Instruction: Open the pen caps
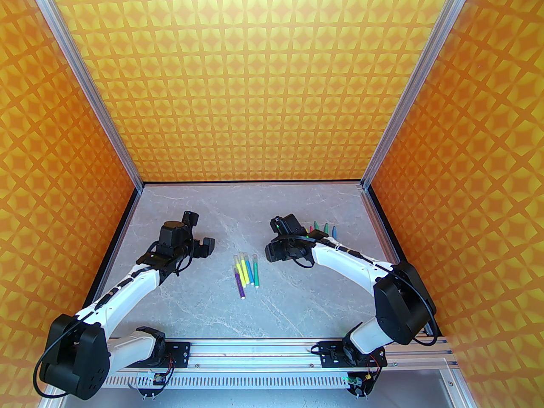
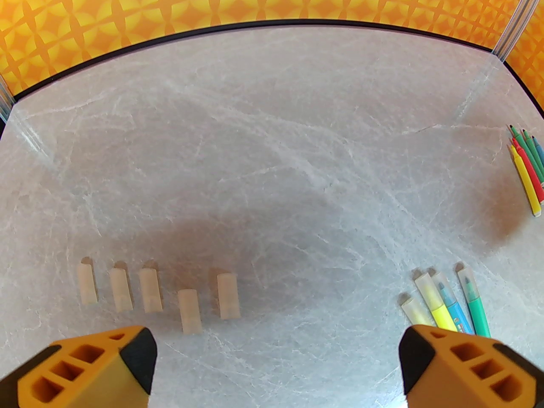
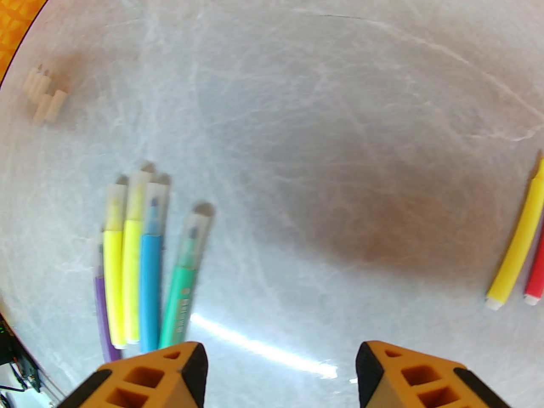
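Left wrist: left claw at full spread, empty.

Caps half done.
Five clear pen caps lie loose in a row; capped pens cluster centrally; bare pens far right.

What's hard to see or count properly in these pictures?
Top view: the right arm hides part of the uncapped pens; count unclear.
Right wrist view: loose caps tiny and blurred; purple pen mostly in view beside a yellow pen.
Left wrist view: the right edge cuts off the uncapped pens.
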Available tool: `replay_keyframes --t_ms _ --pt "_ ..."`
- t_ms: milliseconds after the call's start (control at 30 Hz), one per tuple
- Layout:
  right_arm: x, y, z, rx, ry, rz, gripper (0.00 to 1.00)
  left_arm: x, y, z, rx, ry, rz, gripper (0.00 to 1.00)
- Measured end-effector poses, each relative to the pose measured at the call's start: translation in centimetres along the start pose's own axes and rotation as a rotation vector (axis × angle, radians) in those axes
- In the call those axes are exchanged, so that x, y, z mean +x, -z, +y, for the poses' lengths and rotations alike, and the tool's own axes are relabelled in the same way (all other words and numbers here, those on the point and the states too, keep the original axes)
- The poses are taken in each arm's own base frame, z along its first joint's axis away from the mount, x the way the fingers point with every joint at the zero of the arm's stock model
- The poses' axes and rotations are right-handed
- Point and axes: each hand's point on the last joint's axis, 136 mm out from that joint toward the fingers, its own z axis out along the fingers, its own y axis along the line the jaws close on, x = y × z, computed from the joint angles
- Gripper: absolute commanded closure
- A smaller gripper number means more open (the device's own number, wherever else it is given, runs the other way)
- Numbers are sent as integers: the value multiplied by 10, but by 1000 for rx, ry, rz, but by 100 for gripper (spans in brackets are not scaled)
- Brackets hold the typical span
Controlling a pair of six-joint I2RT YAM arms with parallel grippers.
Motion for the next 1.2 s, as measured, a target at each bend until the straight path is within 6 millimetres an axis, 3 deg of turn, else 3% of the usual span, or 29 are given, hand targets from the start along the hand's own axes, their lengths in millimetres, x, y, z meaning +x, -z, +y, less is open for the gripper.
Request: replay_keyframes --t_ms 433,733,1200 --pt "29 -6 36 26 -28 45 33 10 4 1 0 1 -9 1" --pt "55 -31 47 73 -32 124 38 5 5 3 -3 3 -31 1" --pt "49 -47 56 96 -44 155 43 4 6 2 -3 4 -40 1"
